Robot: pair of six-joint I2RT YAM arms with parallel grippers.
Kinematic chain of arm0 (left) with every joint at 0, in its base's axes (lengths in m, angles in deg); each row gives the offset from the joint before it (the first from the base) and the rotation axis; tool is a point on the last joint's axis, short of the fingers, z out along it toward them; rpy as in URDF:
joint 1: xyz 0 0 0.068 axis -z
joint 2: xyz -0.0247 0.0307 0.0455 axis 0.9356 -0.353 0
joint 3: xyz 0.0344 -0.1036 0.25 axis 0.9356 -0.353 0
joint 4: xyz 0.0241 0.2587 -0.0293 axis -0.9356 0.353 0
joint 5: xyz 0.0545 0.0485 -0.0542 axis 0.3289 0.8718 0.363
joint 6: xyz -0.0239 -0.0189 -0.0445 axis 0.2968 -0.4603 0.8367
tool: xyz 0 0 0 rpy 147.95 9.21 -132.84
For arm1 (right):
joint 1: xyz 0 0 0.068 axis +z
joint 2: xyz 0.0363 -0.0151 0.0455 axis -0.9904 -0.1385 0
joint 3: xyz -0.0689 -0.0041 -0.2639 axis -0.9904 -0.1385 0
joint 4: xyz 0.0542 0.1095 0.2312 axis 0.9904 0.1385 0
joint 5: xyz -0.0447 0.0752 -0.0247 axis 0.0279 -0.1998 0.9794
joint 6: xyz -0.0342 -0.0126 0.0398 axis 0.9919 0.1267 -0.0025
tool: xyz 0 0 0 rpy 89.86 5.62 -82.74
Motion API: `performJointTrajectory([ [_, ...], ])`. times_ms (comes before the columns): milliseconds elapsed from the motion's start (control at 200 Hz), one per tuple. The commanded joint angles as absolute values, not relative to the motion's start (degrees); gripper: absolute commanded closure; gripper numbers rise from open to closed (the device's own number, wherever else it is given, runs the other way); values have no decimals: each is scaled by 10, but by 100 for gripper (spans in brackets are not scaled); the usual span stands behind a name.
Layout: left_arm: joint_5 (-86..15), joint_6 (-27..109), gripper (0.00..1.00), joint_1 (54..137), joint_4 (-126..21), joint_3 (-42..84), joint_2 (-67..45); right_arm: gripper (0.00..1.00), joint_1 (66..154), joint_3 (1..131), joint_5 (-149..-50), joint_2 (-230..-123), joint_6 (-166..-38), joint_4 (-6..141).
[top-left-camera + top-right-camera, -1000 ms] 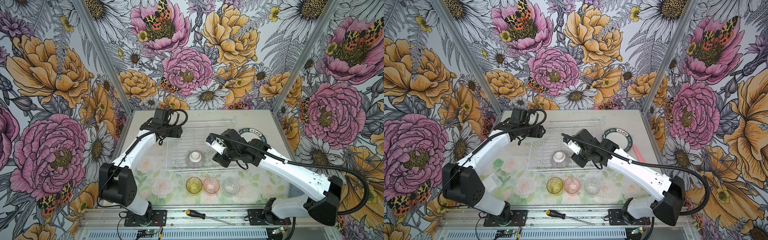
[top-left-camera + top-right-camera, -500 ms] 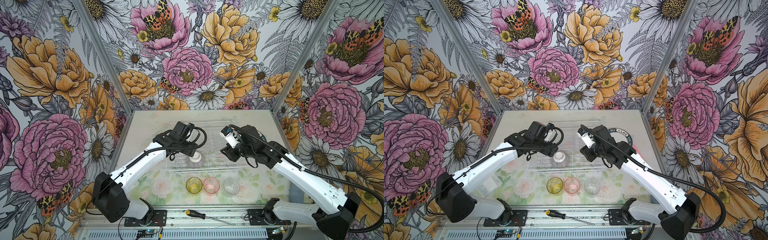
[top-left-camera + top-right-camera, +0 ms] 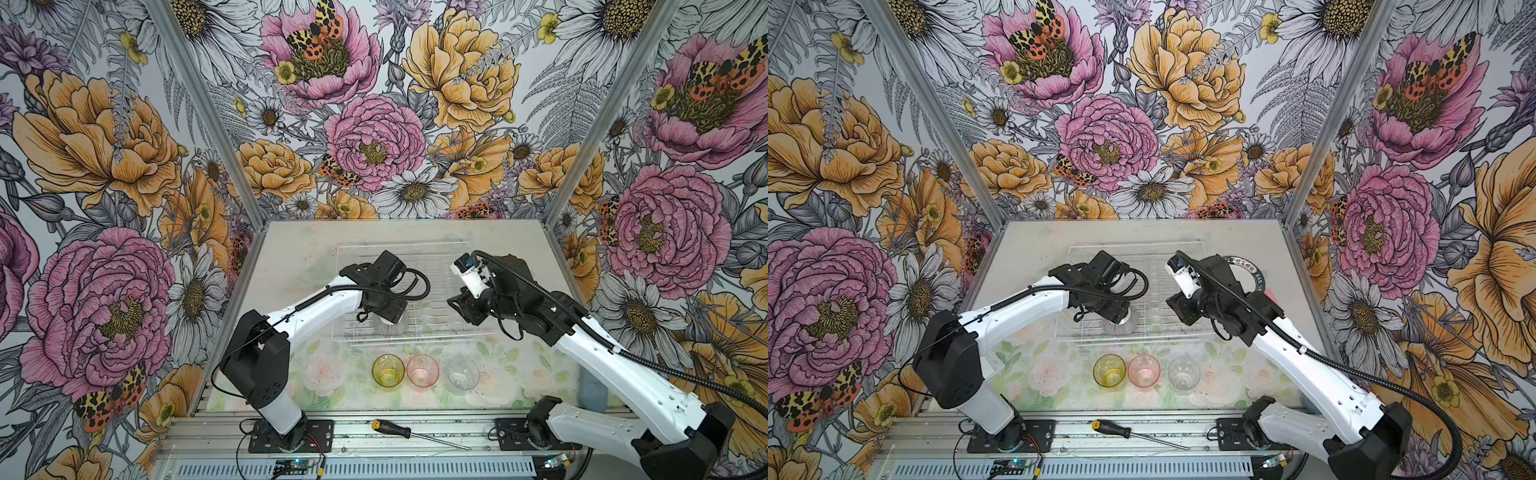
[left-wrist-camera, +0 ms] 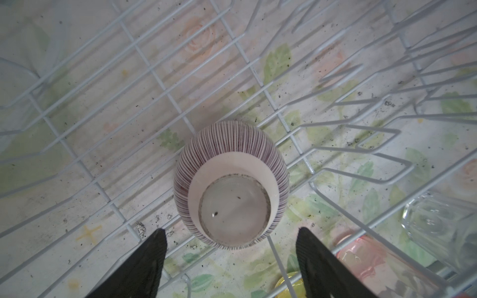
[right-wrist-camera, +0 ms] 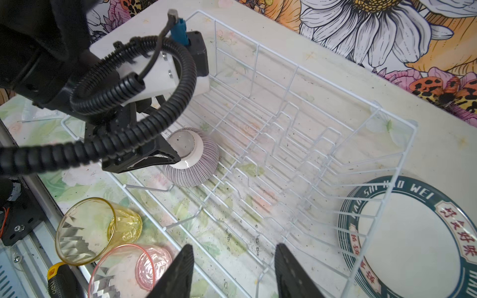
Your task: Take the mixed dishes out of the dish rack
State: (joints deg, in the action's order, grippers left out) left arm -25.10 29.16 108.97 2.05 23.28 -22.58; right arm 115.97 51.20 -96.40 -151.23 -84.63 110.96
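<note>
Floral-print matting covers the near part of the pale, scuffed worktop (image 3: 519, 249), and a yellow-and-black-handled screwdriver (image 3: 415, 434) lies on the metal rail at its front edge. Just behind it three faceted translucent tumblers stand upright in a row, well apart from either arm: yellow tumbler (image 3: 388, 370), pink tumbler (image 3: 422, 370), clear tumbler (image 3: 462, 372). Behind them sits the dish rack (image 3: 440, 303), a thin white wire basket with a grid base and bent divider prongs. The bowl (image 4: 231, 185), finely ribbed in greyish purple with a smooth white foot, rests upside down in the rack's front left part, close to the front wall. The left pincer (image 4: 231, 229) hangs over it, released, its black fingers spread to either side of the foot without pressing it. The right pincer (image 5: 235, 245) is released too and holds nothing, poised above the rack's bare right half. A white plate (image 5: 413, 232) with a dark green lettered rim lies flat just outside the rack's right wall.
</note>
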Motion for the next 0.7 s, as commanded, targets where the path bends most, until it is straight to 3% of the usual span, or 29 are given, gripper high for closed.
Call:
performJointTrajectory([
  [0, -265, 308, 21, 1093, 28, 255, -238, 47, 1153, 506, -977, -1499, -853, 1088],
  [245, -276, 312, 30, 1093, 42, 273, -265, 47, 1142, 495, -985, -1494, -854, 1084],
  [696, -280, 317, 33, 1091, 57, 279, -283, 47, 1126, 478, -997, -1488, -855, 1077],
])
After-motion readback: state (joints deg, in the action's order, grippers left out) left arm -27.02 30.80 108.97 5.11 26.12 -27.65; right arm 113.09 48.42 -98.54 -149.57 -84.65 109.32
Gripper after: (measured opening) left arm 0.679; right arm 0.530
